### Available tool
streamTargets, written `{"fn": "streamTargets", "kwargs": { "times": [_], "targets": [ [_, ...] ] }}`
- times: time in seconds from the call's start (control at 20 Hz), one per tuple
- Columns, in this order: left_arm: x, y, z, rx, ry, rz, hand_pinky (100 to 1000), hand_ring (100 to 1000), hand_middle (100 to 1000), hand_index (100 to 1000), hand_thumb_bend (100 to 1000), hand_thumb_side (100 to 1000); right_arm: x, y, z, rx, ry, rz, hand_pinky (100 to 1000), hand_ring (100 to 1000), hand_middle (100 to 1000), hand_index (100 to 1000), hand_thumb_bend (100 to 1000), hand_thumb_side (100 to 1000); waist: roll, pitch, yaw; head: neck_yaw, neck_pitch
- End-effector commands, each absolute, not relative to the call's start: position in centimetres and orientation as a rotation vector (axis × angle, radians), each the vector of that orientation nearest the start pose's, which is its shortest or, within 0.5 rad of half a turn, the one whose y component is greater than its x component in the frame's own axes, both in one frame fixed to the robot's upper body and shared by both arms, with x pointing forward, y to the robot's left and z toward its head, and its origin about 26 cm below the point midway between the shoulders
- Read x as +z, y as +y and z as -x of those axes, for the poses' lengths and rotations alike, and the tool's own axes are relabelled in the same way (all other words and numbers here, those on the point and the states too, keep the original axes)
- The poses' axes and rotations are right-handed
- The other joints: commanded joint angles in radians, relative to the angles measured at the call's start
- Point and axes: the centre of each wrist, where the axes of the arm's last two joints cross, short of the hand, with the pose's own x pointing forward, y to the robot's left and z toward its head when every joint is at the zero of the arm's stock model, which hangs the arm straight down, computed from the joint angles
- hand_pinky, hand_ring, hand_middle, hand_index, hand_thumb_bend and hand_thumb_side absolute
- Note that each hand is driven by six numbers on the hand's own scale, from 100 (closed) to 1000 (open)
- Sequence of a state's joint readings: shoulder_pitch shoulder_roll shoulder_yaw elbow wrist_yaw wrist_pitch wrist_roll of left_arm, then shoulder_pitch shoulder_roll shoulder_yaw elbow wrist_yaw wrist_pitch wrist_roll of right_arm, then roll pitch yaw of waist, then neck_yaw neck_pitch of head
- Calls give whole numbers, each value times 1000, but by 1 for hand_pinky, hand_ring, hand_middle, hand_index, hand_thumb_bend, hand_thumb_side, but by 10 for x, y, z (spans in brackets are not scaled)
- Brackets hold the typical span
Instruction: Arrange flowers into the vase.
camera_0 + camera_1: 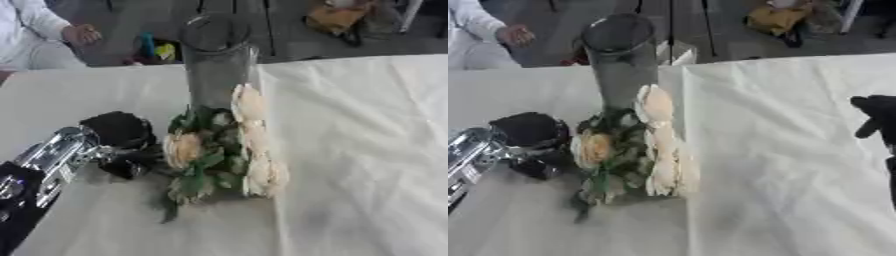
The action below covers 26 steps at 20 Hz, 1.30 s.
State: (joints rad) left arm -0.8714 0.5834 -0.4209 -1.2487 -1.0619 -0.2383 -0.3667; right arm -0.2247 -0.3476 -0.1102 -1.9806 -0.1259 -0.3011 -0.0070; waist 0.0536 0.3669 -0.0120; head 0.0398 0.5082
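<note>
The left hand [122, 142] lies curled beside the flowers [223, 150]; whether its fingers grasp the stems is hidden. The cream flowers lie on the white surface [367, 150] before the upright glass vase [217, 65]. The right hand [878, 116], cut off at the edge, hangs relaxed.

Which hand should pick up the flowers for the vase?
Left. The left hand is already at the flowers lying before the vase; the right hand hangs far off at the right edge.
</note>
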Motion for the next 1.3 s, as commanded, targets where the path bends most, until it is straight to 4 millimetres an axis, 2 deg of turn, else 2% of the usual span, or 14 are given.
{"fn": "streamTargets", "kwargs": {
  "times": [0.05,0.2,0.35,0.4,0.45,0.55,0.65,0.8,0.9,1.05,1.2,1.3],
  "targets": [
    [225,247,-441,2591,1918,1655,100,125,273,469,100,413,194,-299,-291,263,-2535,127,932,810,426,749,100,925,5,0,-3,4,-13],
    [219,248,-444,2569,2027,1653,100,100,221,412,100,424,194,-299,-291,255,-2538,131,931,810,426,749,100,926,3,1,-5,5,-14],
    [213,248,-446,2532,2138,1638,100,113,235,415,100,434,194,-300,-291,250,-2540,134,931,810,425,749,100,927,1,1,-6,6,-14],
    [211,248,-446,2522,2156,1631,103,153,258,420,100,427,194,-300,-291,250,-2540,134,932,810,425,749,100,928,1,2,-6,6,-15],
    [209,248,-446,2514,2164,1621,172,268,352,472,100,412,194,-300,-291,250,-2540,133,932,811,425,749,100,928,1,2,-6,6,-16],
    [207,247,-446,2501,2168,1601,241,350,407,499,100,403,194,-300,-290,250,-2540,133,932,811,425,749,100,929,0,2,-6,6,-16],
    [206,248,-446,2492,2173,1585,203,301,364,479,100,410,194,-300,-290,248,-2540,133,932,811,424,749,100,928,-1,3,-6,6,-15],
    [205,248,-447,2482,2193,1580,100,172,271,426,100,432,193,-300,-290,248,-2538,133,932,811,424,750,100,927,-2,3,-5,7,-14],
    [204,249,-447,2481,2211,1581,100,100,229,392,100,451,193,-300,-290,248,-2537,132,932,812,424,750,100,926,-3,3,-6,7,-14],
    [202,250,-448,2490,2237,1578,100,100,221,366,100,498,193,-300,-290,243,-2537,135,932,811,424,750,100,927,-3,3,-7,9,-14],
    [199,252,-449,2462,2314,1551,100,100,255,392,100,548,192,-300,-290,238,-2539,137,932,810,420,750,100,929,-5,3,-9,9,-18],
    [198,252,-449,2412,2389,1512,100,100,243,388,100,577,192,-300,-290,236,-2539,137,932,810,420,751,100,927,-6,3,-9,9,-18]
  ]
}}
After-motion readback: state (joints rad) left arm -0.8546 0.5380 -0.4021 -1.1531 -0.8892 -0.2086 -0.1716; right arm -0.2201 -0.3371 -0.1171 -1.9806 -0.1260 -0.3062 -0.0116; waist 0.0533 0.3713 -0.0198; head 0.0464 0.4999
